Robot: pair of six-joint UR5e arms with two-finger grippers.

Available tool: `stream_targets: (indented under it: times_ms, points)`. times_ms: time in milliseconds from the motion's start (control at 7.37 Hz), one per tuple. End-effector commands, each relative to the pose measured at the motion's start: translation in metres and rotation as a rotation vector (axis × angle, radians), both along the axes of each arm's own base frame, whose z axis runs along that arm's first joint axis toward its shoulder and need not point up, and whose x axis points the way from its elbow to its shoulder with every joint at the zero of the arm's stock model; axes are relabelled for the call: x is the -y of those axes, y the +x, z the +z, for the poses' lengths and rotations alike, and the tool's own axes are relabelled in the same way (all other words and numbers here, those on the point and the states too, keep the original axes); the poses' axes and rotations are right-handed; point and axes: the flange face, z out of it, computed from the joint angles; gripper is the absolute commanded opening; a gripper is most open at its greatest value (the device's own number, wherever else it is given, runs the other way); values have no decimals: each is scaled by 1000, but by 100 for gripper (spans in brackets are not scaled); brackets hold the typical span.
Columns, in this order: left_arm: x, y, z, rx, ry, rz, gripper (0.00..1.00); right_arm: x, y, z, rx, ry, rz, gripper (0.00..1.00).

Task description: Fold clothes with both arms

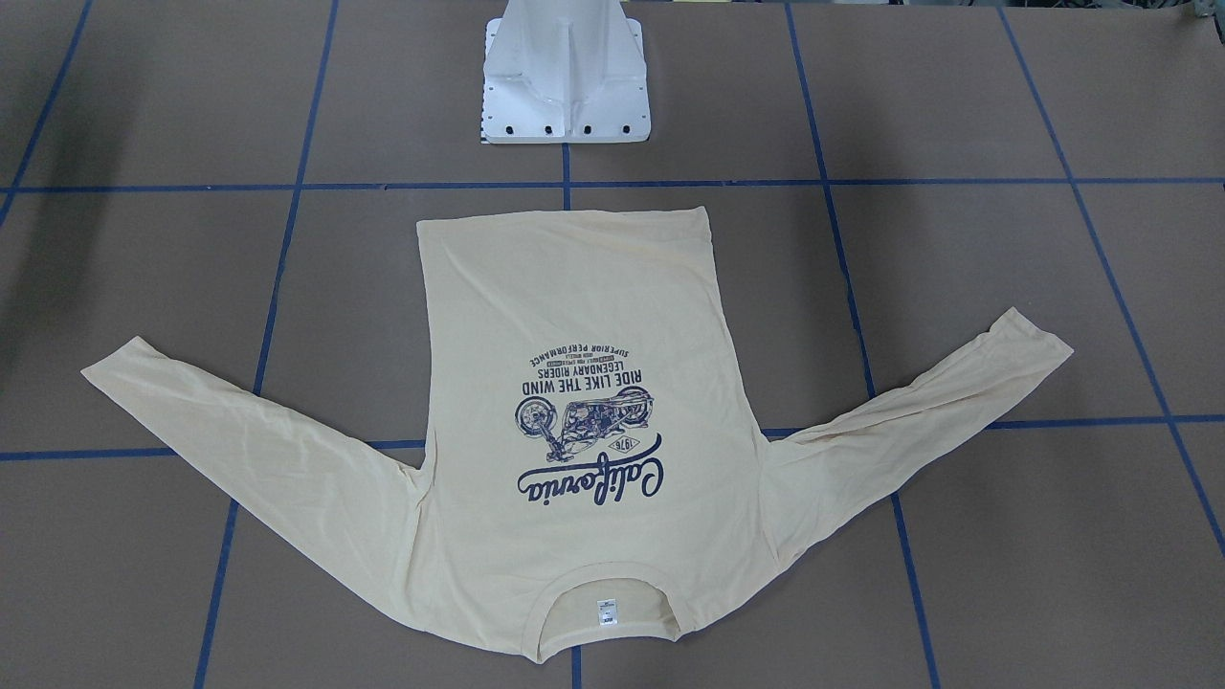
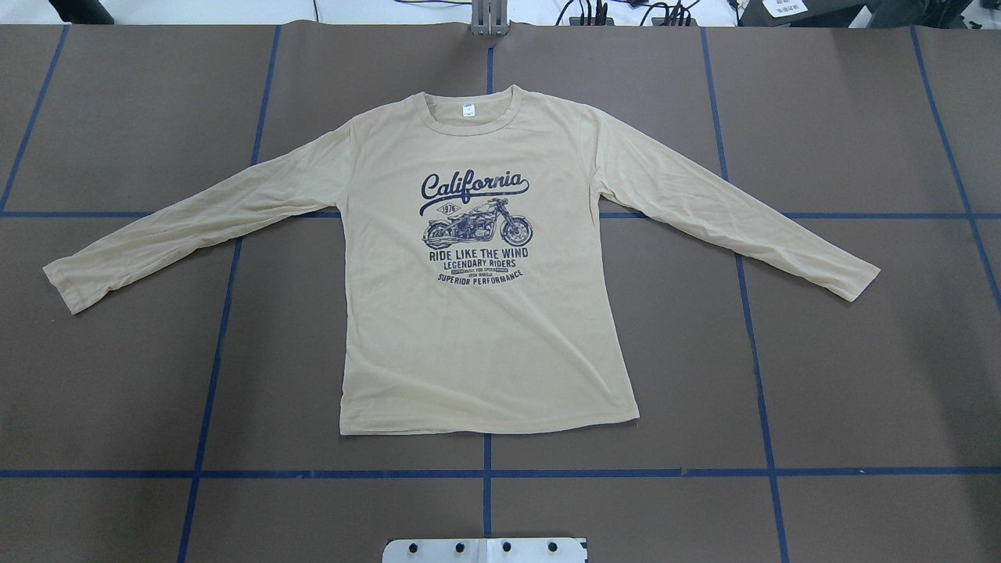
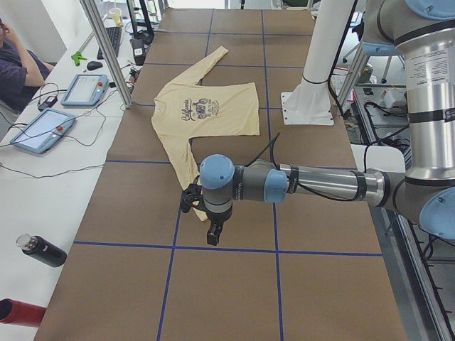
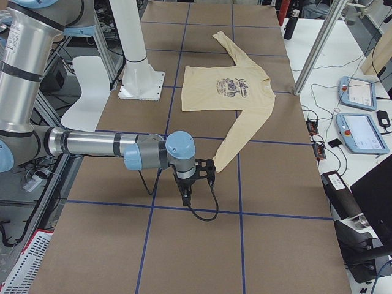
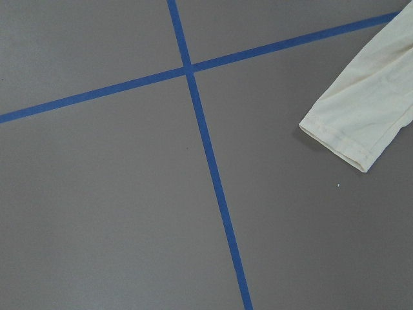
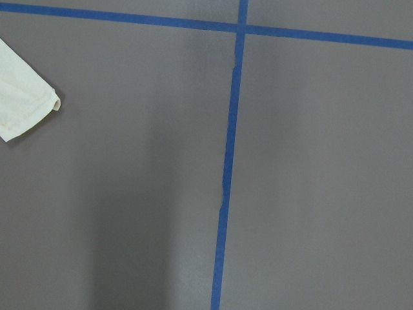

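The clothes are one cream-yellow long-sleeved T-shirt point(image 2: 485, 336) lying flat on the brown table, navy "California" motorcycle print up, collar away from the robot, both sleeves spread out. My left gripper point(image 3: 212, 236) hangs above the table just beyond the left sleeve's cuff point(image 5: 348, 132). My right gripper point(image 4: 185, 196) hangs just past the other cuff point(image 6: 26, 103). Neither touches the cloth. Both grippers show only in the side views, so I cannot tell whether they are open or shut.
The white pedestal base point(image 1: 565, 86) stands on the robot's side of the hem. Blue tape lines point(image 2: 485, 473) grid the table. A side bench holds teach pendants point(image 3: 43, 130) and a black bottle point(image 3: 41, 250); a person point(image 3: 18, 67) sits there.
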Motion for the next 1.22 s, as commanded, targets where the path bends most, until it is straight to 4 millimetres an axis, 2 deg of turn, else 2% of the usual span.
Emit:
stream_targets:
  times_ms: [0, 543, 814, 950, 1086]
  points:
    - [1, 0, 0, 2, 0, 0, 100, 0, 0, 0, 0, 0, 0, 100]
    - [6, 1, -15, 0, 40, 5, 100, 1, 0, -3, 5, 3, 3, 100]
    - [9, -7, -15, 99, 136, -7, 100, 3, -2, -24, 28, 40, -2, 100]
    - [13, -12, -14, 159, 196, -26, 100, 6, -2, -26, 28, 45, -2, 100]
    - [17, -9, -23, 110, 213, -33, 100, 5, -2, -19, 27, 25, -2, 100]
